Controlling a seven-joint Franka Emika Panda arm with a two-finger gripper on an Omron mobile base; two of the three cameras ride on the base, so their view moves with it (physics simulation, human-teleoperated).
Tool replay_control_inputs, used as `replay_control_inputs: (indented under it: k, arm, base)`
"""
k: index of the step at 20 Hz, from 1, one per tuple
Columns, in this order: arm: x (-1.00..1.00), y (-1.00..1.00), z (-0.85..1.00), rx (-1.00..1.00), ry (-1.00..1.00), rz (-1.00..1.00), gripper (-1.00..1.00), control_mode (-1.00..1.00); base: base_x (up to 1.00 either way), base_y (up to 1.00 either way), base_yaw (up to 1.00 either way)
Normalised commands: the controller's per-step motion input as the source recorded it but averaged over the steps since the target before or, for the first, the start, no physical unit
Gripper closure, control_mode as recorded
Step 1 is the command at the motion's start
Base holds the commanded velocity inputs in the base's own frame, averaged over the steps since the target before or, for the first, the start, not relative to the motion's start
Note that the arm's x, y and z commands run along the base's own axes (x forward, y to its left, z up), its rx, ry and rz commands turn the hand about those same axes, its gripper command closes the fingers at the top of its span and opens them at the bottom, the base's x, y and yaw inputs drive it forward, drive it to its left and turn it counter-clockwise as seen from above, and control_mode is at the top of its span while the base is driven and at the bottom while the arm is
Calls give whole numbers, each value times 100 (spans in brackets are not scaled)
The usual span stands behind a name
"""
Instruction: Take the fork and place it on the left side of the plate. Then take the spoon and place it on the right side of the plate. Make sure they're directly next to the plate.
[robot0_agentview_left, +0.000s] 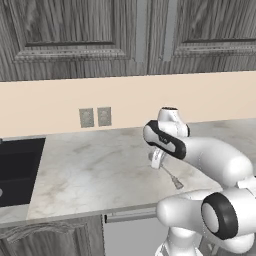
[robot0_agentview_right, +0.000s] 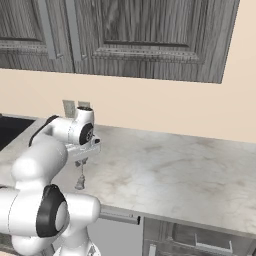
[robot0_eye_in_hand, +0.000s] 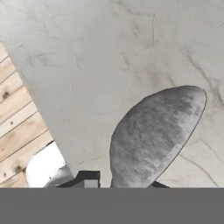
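The grey metallic spoon (robot0_agentview_left: 172, 178) hangs slanted from my gripper (robot0_agentview_left: 160, 166), handle end lowest, just above the marble counter (robot0_agentview_left: 95, 170) near its front edge. The gripper is shut on the spoon's handle. In the right base view the spoon (robot0_agentview_right: 80, 181) dangles below the gripper (robot0_agentview_right: 82, 162), close to the counter. In the hand view the spoon's oval bowl (robot0_eye_in_hand: 155, 133) looms large between the dark fingertips (robot0_eye_in_hand: 89, 178) of the gripper (robot0_eye_in_hand: 124, 183). The fork and the plate are out of view.
A dark sink (robot0_agentview_left: 15, 167) is set into the counter at the far left. Two wall outlets (robot0_agentview_left: 95, 117) sit on the beige backsplash under dark wood cabinets (robot0_agentview_left: 70, 35). Beyond the counter's front edge lies wooden floor (robot0_eye_in_hand: 17, 118).
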Motion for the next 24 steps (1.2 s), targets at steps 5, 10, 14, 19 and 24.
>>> replay_control_inputs:
  k: [5, 10, 14, 19, 24]
  arm:
    - [39, 19, 0, 7, 8, -4, 100, -100]
    - [18, 11, 0, 0, 8, -4, 100, -100]
    - [0, 0, 0, 0, 0, 0, 100, -100]
    - [0, 0, 0, 0, 0, 0, 100, -100]
    - [0, 0, 0, 0, 0, 0, 100, -100]
  base:
    - [0, 0, 0]
    - [0, 0, 0]
    - [0, 0, 0]
    - [0, 0, 0]
    - [0, 0, 0]
